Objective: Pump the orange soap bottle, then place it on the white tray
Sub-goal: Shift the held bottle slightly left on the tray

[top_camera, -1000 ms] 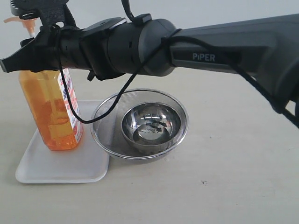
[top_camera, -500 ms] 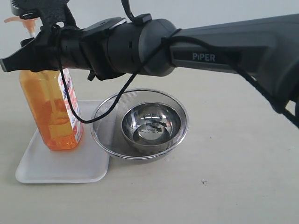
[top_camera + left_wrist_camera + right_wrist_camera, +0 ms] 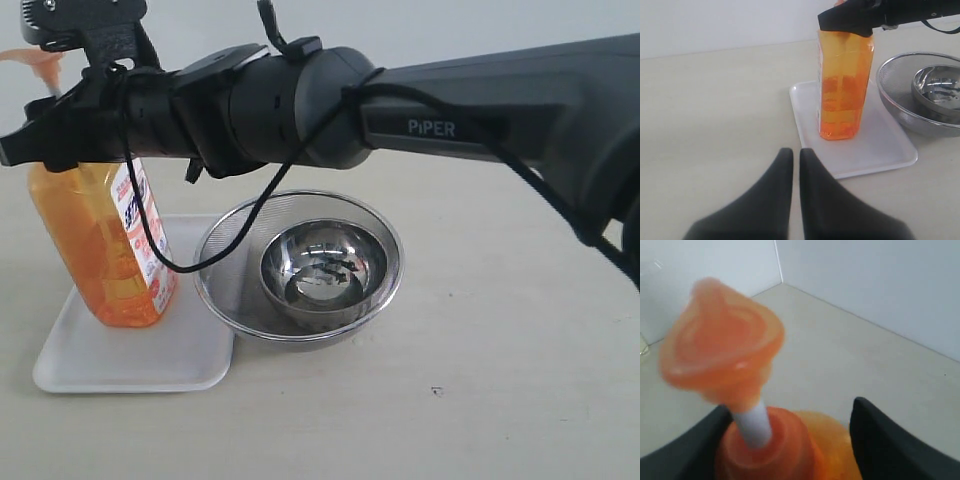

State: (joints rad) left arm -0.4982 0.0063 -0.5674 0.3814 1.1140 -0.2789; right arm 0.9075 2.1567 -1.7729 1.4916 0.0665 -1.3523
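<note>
- My right gripper reaches across to the upper left of the exterior view, at the neck of the orange soap bottle.
- In the right wrist view my two black fingers stand apart, one on each side of that neck. They sit below the orange pump head and its white stem.
- One finger lies against the collar, while the other has a strip of the bottle's shoulder between it and the collar. I cannot tell whether I am pressing the bottle or only straddling it.
- The pump head is blurred in that view.
- The bottle's base rests on the white tray, at the lower left of the exterior view and on the upper half of the tray as seen there. It is tilted, with its top leaning toward the left edge of the frame.
- My left gripper hovers over the bare table, apart from the tray. Its fingers are drawn almost together, with only a thin slit between them and nothing in it.
- A round steel mesh strainer sits just right of the tray, in the centre of the frame. Its rim overlaps the tray's right edge in the exterior view, and I cannot tell whether they touch.
- A steel bowl sits inside the strainer.
- A black cable from my right arm loops down in front of the bottle's label and the strainer's rim.
</note>
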